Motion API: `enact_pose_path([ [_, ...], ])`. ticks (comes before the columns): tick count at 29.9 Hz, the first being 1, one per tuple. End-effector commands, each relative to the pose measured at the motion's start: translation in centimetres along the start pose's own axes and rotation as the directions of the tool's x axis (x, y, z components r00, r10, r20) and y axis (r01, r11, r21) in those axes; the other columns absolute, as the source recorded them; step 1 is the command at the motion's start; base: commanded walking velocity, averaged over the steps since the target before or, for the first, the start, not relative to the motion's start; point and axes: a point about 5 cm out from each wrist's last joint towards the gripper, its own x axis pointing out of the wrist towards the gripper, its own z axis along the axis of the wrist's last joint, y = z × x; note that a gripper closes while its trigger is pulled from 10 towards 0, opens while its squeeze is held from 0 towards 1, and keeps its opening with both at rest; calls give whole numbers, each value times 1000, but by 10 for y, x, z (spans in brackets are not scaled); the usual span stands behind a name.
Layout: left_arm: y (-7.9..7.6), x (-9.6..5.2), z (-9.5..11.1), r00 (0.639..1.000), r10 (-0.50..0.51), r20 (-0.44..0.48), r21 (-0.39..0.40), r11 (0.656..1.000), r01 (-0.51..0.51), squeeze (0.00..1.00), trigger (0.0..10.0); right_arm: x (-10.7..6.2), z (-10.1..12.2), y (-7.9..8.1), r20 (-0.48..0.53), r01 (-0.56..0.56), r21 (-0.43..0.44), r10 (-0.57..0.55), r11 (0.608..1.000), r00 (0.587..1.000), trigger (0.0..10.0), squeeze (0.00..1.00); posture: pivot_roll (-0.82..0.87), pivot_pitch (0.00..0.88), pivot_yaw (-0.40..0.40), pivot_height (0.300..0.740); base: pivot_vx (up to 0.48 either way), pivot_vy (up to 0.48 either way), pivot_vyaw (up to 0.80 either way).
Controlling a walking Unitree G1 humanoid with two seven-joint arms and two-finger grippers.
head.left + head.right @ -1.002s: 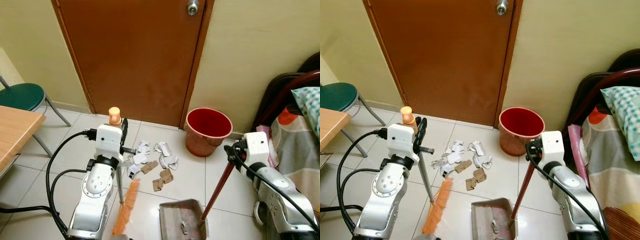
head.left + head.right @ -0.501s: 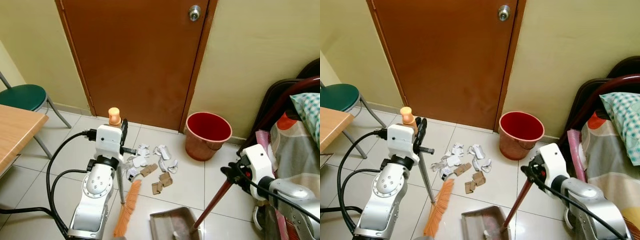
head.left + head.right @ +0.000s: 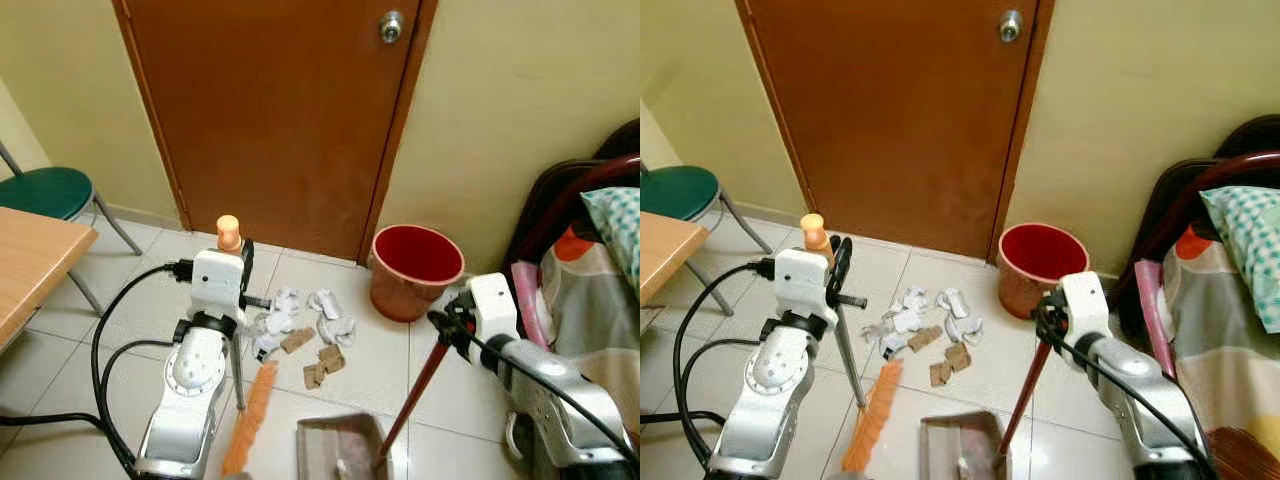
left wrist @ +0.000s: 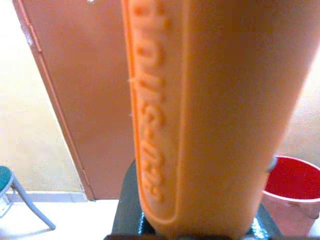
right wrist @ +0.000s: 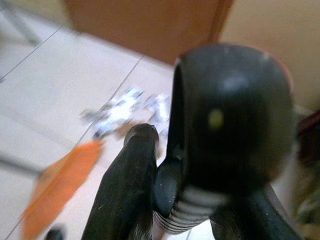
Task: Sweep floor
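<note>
Presumably light and stiff, the broom [image 3: 250, 415] is best held high on its handle, where the left tool [image 3: 240, 275] is closed around it; orange bristles rest on the floor beside the paper scraps [image 3: 305, 325]. The right tool [image 3: 447, 322] clamps the dustpan [image 3: 335, 450] handle, its pan lying on the near side of the scraps.

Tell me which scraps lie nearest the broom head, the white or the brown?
The white scraps. Some lie on the left side of the pile, beside the orange broom head; the brown scraps lie a little farther to the right.
</note>
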Motion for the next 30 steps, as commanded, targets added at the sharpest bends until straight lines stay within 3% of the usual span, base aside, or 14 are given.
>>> enact_pose_path([
  [1,4,1,8,999,18,29,16,1000,-18,0,10000,1,4,-3,51,76,-11,-76,997,996,10000,0,-7,16,-41,740,0,0,0],
  [5,8,-1,6,999,50,4,27,998,-50,0,10000,-2,3,-3,108,133,-17,-131,991,986,10000,0,0,23,-34,740,0,0,0],
  [6,8,-1,5,999,45,-2,24,999,-45,0,10000,-4,0,-3,120,150,18,-151,989,981,4902,0,-1,29,-27,740,0,0,0],
  [8,8,-2,4,999,36,0,20,999,-36,0,10000,-5,-1,-3,121,157,31,-159,987,980,4902,0,-1,29,-27,740,0,0,0],
  [9,8,-2,4,999,32,0,23,999,-32,0,10000,-5,-2,-3,121,158,31,-161,987,979,1137,0,-5,31,-24,740,0,0,0],
  [10,7,-1,4,1000,30,0,24,999,-30,0,10000,-4,-2,-3,124,160,31,-163,987,979,1137,0,-5,31,-24,740,0,0,0],
  [11,6,0,4,1000,25,0,26,999,-25,0,10000,-4,0,-4,138,166,25,-168,986,976,7882,0,-7,32,-23,740,0,0,0],
  [12,6,1,5,1000,23,0,25,999,-23,0,10000,-3,2,-6,149,175,24,-177,984,973,10000,0,-7,32,-23,740,0,0,0],
  [30,3,-1,4,1000,16,-13,21,1000,-15,0,10000,6,8,1,212,205,45,-210,978,954,10000,0,-6,40,-29,740,0,0,0],
])
